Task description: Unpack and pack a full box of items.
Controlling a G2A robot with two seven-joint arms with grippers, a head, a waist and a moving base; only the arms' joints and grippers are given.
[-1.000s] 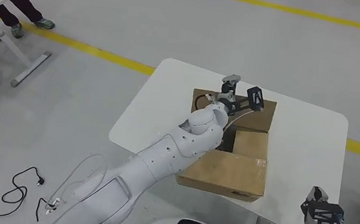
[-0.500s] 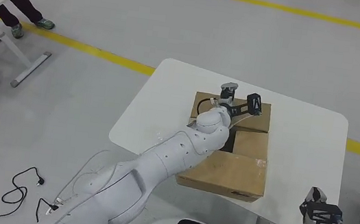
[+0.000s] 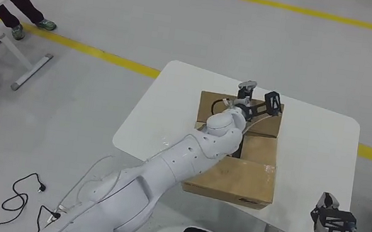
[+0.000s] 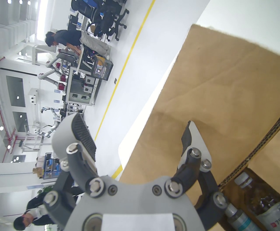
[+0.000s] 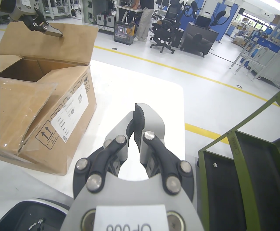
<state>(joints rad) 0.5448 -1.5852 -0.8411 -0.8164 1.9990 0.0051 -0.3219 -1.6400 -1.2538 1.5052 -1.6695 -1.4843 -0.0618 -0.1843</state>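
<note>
Top view has the box (image 3: 234, 184) sitting upright on the white desk (image 3: 319, 135), mouth facing up. Its longer side runs along the robot's edge of the desk. The far flap (image 4: 214, 87) stands raised and leans outward, hinged along the box's far rim. The near flap (image 5: 19, 98), with clear tape on it, slopes over the near part of the mouth.

Bottles (image 4: 251, 196) lie packed inside under the far rim, so I judge the box heavy and best left where it is. The corrugated flap is light and stiff, and should bend only at its crease. It is best pressed or pinched near the middle of its free edge, where it will not twist. The bottles look smooth and possibly slippery, so a hold around the body would suit them.

The left tool (image 4: 133, 125) is over the far flap with its fingers wide apart, one tip apparently against the flap's inner face. The right tool (image 5: 136, 122) hangs beside the desk's near corner, well apart from the box, with its fingers together on nothing.
</note>
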